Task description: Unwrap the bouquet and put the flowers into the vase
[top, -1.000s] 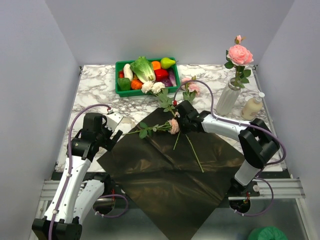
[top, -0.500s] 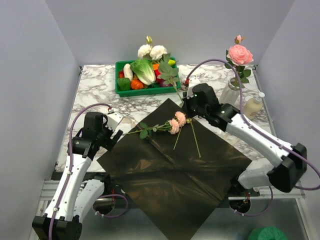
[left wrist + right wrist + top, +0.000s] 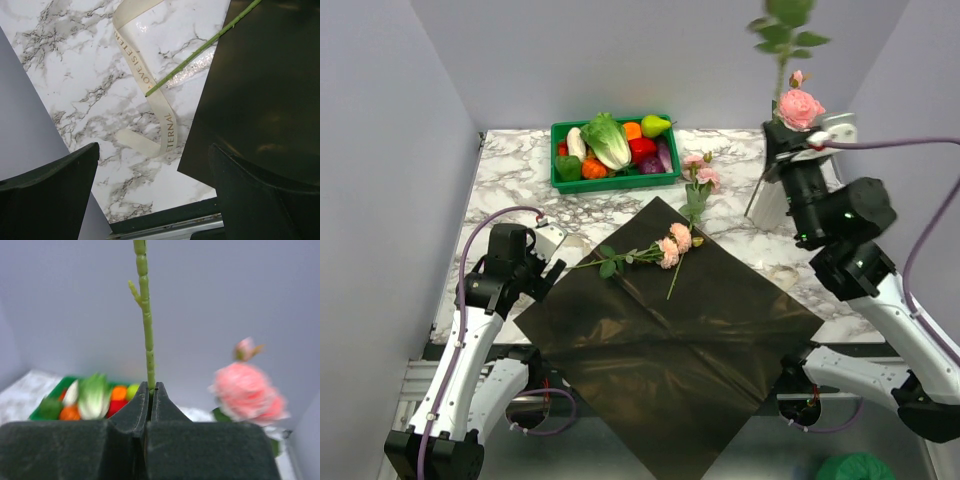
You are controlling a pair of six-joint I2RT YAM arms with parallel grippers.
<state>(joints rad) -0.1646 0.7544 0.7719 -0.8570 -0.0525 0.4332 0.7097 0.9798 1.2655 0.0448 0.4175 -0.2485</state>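
Right jaws are pinched on a flower stem (image 3: 146, 315), held upright by the vase (image 3: 767, 210). Left jaws are spread above ribbon (image 3: 150, 95) on the counter (image 3: 75, 65). Other flowers (image 3: 672, 243) are found on the paper (image 3: 670, 340).

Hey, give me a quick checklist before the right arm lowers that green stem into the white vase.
1. Right gripper shut on thin green flower stem: ok.
2. Stem upright above the jaws: ok.
3. White ribbed vase mouth unobstructed: cannot tell, the right arm hides it.
4. Clearance from big pink rose beside the held stem: cannot tell.
5. Left gripper open, far from the vase: ok.
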